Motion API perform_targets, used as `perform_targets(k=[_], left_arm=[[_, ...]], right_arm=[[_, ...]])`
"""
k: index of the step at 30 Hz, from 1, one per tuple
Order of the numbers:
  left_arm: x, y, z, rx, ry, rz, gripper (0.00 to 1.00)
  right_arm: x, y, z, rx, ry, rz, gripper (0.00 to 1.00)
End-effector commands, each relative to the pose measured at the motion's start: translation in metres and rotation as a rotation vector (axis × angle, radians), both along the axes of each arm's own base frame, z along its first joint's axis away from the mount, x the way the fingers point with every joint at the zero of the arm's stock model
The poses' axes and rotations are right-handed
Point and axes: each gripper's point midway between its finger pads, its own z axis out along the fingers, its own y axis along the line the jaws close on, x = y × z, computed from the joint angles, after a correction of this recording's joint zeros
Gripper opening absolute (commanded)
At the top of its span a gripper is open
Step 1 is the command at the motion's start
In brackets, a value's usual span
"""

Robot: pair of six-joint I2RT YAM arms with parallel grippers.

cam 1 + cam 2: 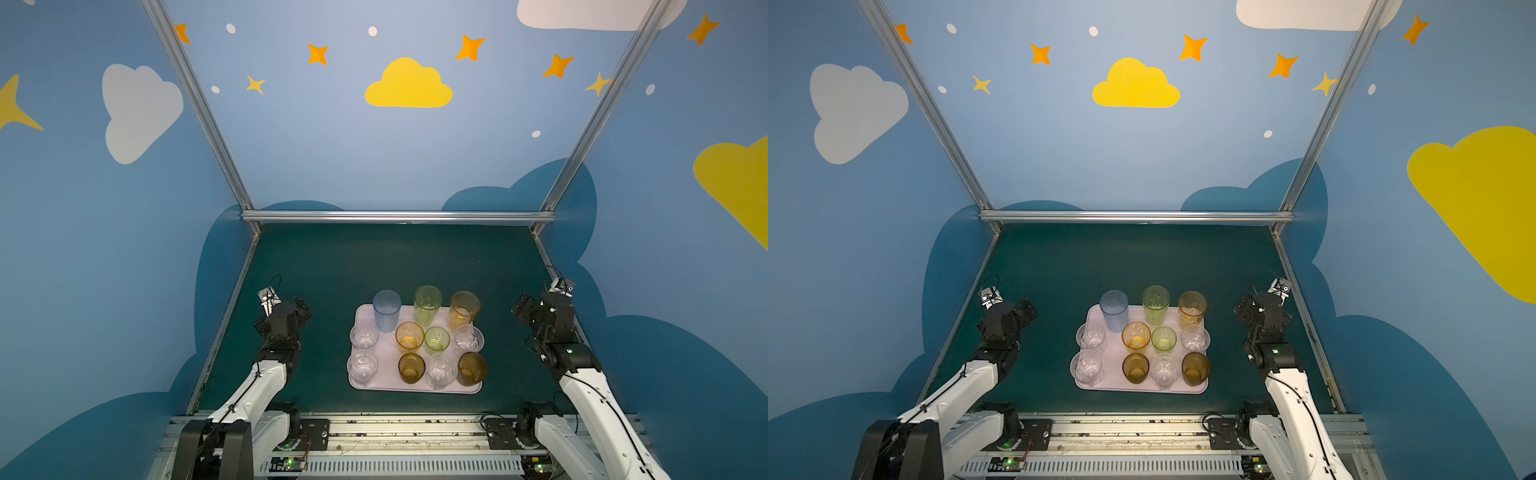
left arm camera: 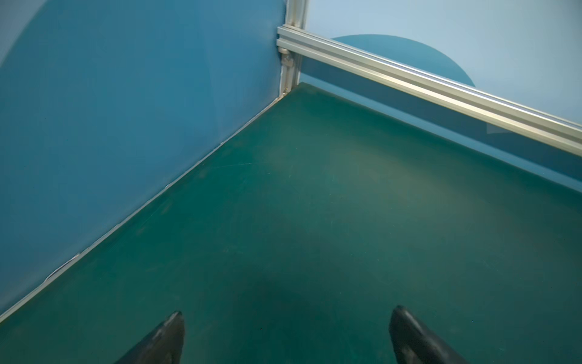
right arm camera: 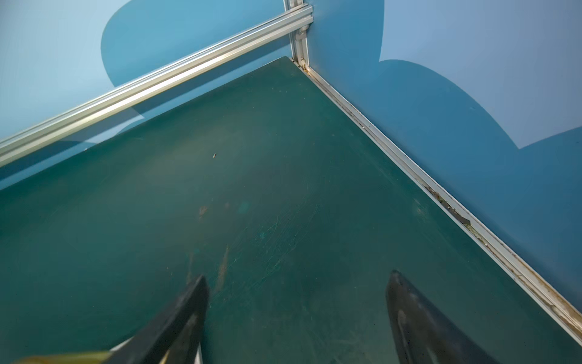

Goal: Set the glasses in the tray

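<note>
The pale pink tray (image 1: 387,359) (image 1: 1112,357) lies near the table's front middle in both top views. Several glasses stand upright on it. Along its far edge stand a tall blue glass (image 1: 387,309), a tall green one (image 1: 427,303) and a tall amber one (image 1: 464,309). Short clear, amber, green and brown glasses (image 1: 409,336) fill two nearer rows. My left gripper (image 1: 302,307) (image 2: 289,310) hangs left of the tray, open and empty. My right gripper (image 1: 521,307) (image 3: 297,274) hangs right of it, open and empty. Only the right wrist view shows a bit of the tray and a glass.
The dark green table mat (image 1: 395,257) runs back to an aluminium rail (image 1: 399,216). Blue walls and slanted metal posts (image 1: 232,291) close in both sides. Each wrist view looks at a far table corner (image 2: 288,88) (image 3: 299,61).
</note>
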Motion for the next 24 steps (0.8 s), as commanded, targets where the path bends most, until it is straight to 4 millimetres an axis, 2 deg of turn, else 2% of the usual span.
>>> perform_targets(k=[1,5,7,13,18,24], left_arm=[[0.023,-0.010,0.016,0.044,-0.091,-0.090,1.00],[0.039,-0.016,0.000,0.080,-0.058,-0.143,1.00],[0.044,-0.021,-0.001,0.074,-0.048,-0.173,1.00],[0.044,-0.029,-0.010,0.068,-0.100,-0.219,1.00],[0.049,-0.038,-0.017,0.071,-0.090,-0.278,1.00],[0.061,-0.048,-0.030,0.068,-0.034,-0.343,1.00]], right_arm=[[0.010,-0.004,0.002,0.006,-0.075,-0.028,0.87],[0.013,-0.002,-0.004,0.000,-0.127,-0.010,0.87],[0.011,-0.007,-0.006,-0.023,-0.148,-0.028,0.87],[0.009,-0.013,0.000,-0.061,-0.181,-0.044,0.87],[0.008,-0.024,-0.012,-0.074,-0.166,-0.096,0.87],[0.016,-0.029,-0.020,-0.084,-0.160,-0.114,0.87]])
